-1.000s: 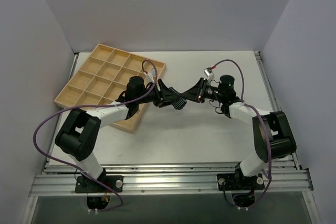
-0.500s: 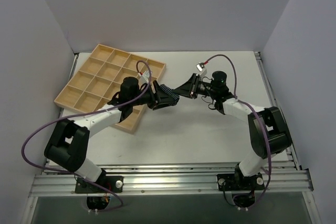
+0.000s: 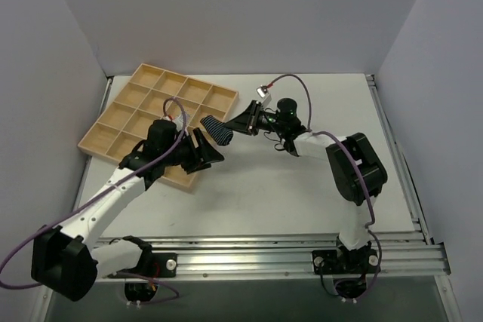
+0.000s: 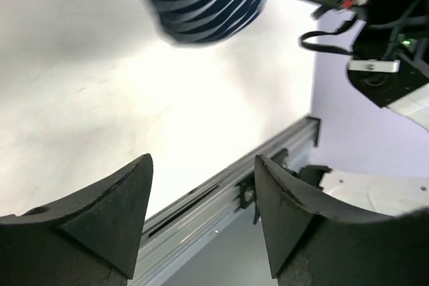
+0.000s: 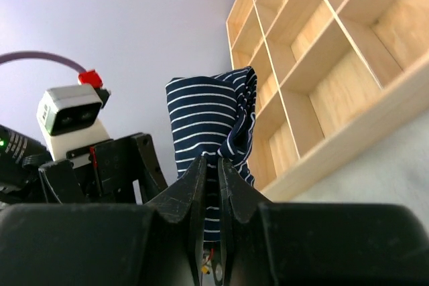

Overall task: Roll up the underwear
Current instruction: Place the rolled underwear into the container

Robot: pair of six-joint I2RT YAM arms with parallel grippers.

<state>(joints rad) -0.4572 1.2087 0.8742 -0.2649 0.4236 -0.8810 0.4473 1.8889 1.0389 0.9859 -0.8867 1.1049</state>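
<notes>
The right end effector (image 3: 243,124) pinches the underwear (image 3: 215,130), its fingers (image 5: 194,185) pressed together on a fold of the striped cloth. The underwear is bunched into a short, thick bundle that sticks out from the fingertips toward the left arm. In the top view it sits just off the tray's (image 3: 121,115) right side, between the two end effectors, over the middle of the table (image 3: 302,186). In the right wrist view the bundle stands in front of the tray's cells and is not in any of them. Its lower end hangs clear of the table.

The left end effector (image 3: 205,148) is spread wide and holds nothing. In its wrist view the table's edge, the metal rail and the grey floor show between its fingers (image 4: 120,192), and the underwear lies beyond the tips, apart from them.
</notes>
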